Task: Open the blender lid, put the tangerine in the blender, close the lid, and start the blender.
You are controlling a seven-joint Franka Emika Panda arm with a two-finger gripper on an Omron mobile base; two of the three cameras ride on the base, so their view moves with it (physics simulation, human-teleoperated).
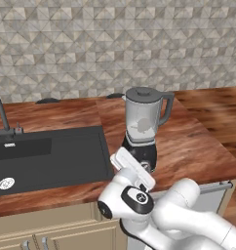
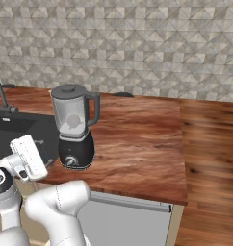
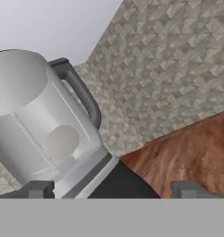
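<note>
The blender [image 1: 142, 124] [image 2: 72, 125] stands on the wooden counter just right of the sink, its clear grey jar on a black base with a silver knob [image 2: 70, 161]. The blender lid [image 1: 143, 92] [image 2: 68, 89] sits on the jar's rim. Through the jar wall shows a small round shape, the tangerine [image 3: 62, 141] [image 1: 143, 125], dulled by the grey glass. My gripper [image 3: 114, 190] is open and low in front of the black base [image 3: 118, 183], nothing between its fingers. The white hand [image 1: 132, 168] [image 2: 29, 157] covers part of the base in the left base view.
A black sink [image 1: 47, 156] with a dark faucet [image 1: 0, 114] lies left of the blender. The tiled wall [image 1: 115, 44] runs behind. The counter [image 2: 137, 144] stretches right to its edge, with wooden floor [image 2: 210, 168] beyond.
</note>
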